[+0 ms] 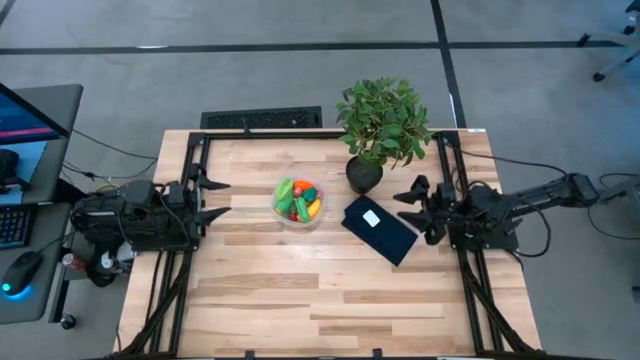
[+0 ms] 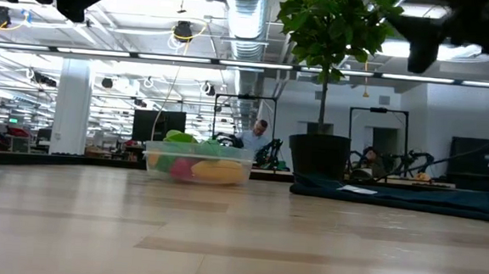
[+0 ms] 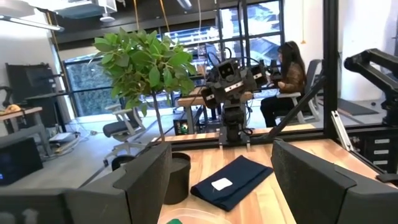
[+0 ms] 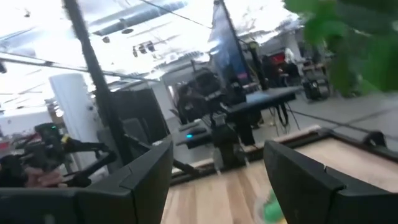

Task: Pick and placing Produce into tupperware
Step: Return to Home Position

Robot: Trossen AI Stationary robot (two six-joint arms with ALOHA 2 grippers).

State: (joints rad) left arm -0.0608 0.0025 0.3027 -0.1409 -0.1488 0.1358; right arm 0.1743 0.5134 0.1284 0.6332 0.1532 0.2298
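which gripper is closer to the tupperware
Left. The left gripper is beside the tupperware, bare table between them; the right gripper is farther off, on the blue cloth's far side.

1. A light wooden table [image 1: 330, 300] lay flat with pale planks.
2. A leafy green plant in a round black pot [image 1: 382, 120] stood near the table's far edge.
3. A dark blue flat rectangle with a small white label [image 1: 388, 238] lay just beside the pot.
4. A long black panel [image 1: 262, 119] sat past the table's far edge.
5. A person [image 3: 290, 71] sat in the room behind.
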